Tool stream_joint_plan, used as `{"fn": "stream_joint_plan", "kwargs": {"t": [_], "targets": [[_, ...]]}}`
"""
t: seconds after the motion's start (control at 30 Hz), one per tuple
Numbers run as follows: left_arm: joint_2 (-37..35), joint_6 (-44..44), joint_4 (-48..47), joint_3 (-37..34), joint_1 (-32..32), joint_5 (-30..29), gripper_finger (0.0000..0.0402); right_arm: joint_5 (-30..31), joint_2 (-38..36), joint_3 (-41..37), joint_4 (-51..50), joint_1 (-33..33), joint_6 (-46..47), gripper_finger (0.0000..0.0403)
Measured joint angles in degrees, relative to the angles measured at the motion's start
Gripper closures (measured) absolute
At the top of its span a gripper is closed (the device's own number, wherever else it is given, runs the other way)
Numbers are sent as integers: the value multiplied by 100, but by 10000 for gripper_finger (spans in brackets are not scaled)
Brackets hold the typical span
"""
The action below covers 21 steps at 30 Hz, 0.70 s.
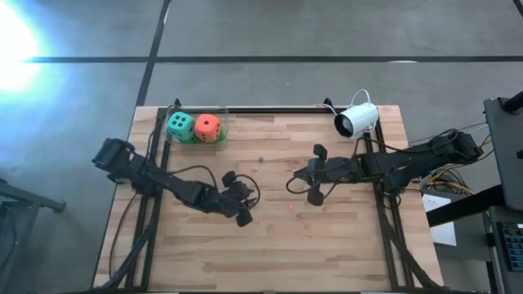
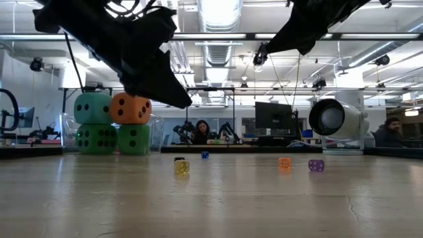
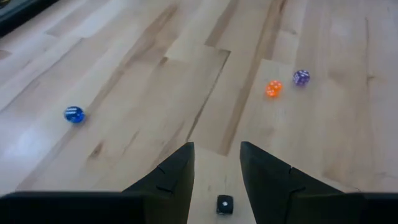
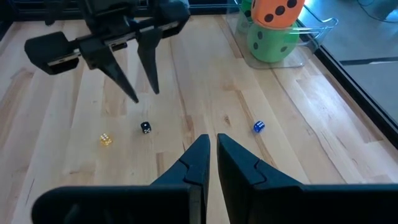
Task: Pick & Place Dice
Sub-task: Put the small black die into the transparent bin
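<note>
The dice are stacked at the table's far left inside a clear container (image 1: pixel 222 131). A teal one (image 2: pixel 92 108) and an orange-red one (image 2: pixel 131 109) rest on two green ones (image 2: pixel 97 137) (image 2: pixel 134 139). My left gripper (image 3: pixel 216 149) hovers open near the table's middle. A tiny black die (image 3: pixel 224 204) lies on the wood just below and between its fingers, untouched. In the right wrist view the left gripper (image 4: pixel 142 93) stands clear above that black die (image 4: pixel 145 127). My right gripper (image 4: pixel 211 146) waits shut and empty above the table, right of the middle.
Tiny dice lie loose on the wood: blue (image 3: pixel 74 114), orange (image 3: pixel 273 88), purple (image 3: pixel 301 77), yellow (image 4: pixel 106 139). A white lamp (image 1: pixel 357 121) stands at the far right. Black rails run along the table's edges. People sit in the room behind.
</note>
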Motion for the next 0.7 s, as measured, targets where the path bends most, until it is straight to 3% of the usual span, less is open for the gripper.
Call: {"fn": "stream_joint_plan", "kwargs": {"t": [0.7], "targets": [[36,4,105,-2,-3,235,268,0,0,1,-45,1,-4,376]]}}
